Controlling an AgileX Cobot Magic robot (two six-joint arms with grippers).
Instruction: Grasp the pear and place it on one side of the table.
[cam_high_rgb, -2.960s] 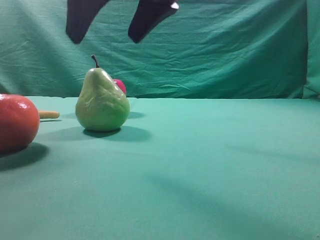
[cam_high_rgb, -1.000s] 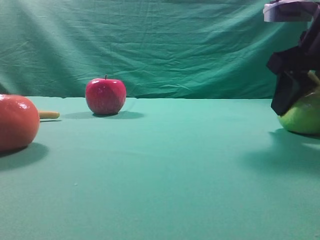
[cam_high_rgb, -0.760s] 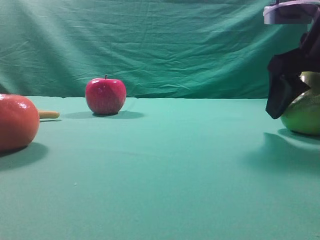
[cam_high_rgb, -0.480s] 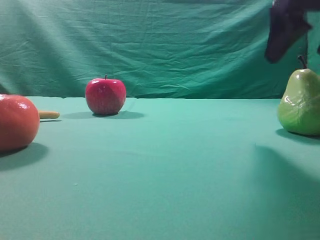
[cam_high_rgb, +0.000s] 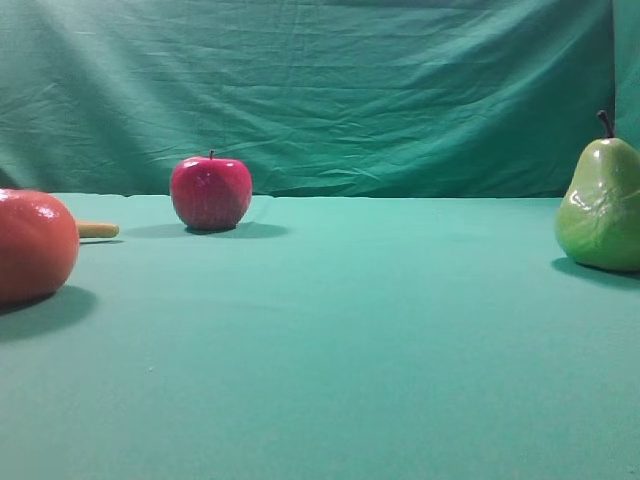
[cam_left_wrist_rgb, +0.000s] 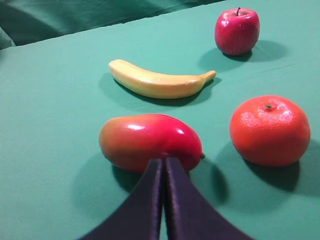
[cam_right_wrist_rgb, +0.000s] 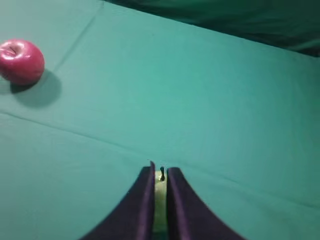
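Note:
The yellow-green pear (cam_high_rgb: 600, 215) stands upright on the teal table (cam_high_rgb: 350, 330) at the far right edge of the exterior view, with no gripper touching it there. In the right wrist view my right gripper (cam_right_wrist_rgb: 160, 170) is above it, jaws almost together, and a thin strip of the pear (cam_right_wrist_rgb: 160, 200) with its dark stem shows through the narrow slit. My left gripper (cam_left_wrist_rgb: 163, 161) is shut and empty, its tips just in front of a red mango (cam_left_wrist_rgb: 150, 141). Neither gripper shows in the exterior view.
A red apple (cam_high_rgb: 210, 192) stands at the back left, also in the left wrist view (cam_left_wrist_rgb: 237, 31) and right wrist view (cam_right_wrist_rgb: 21, 61). An orange-red round fruit (cam_high_rgb: 30, 245) sits at the left edge. A banana (cam_left_wrist_rgb: 157, 82) lies behind the mango. A wrinkled backdrop hangs behind.
The right gripper carried the pear from the left to the far right, set it down, let go and rose out of the exterior view. The pear now stands free.

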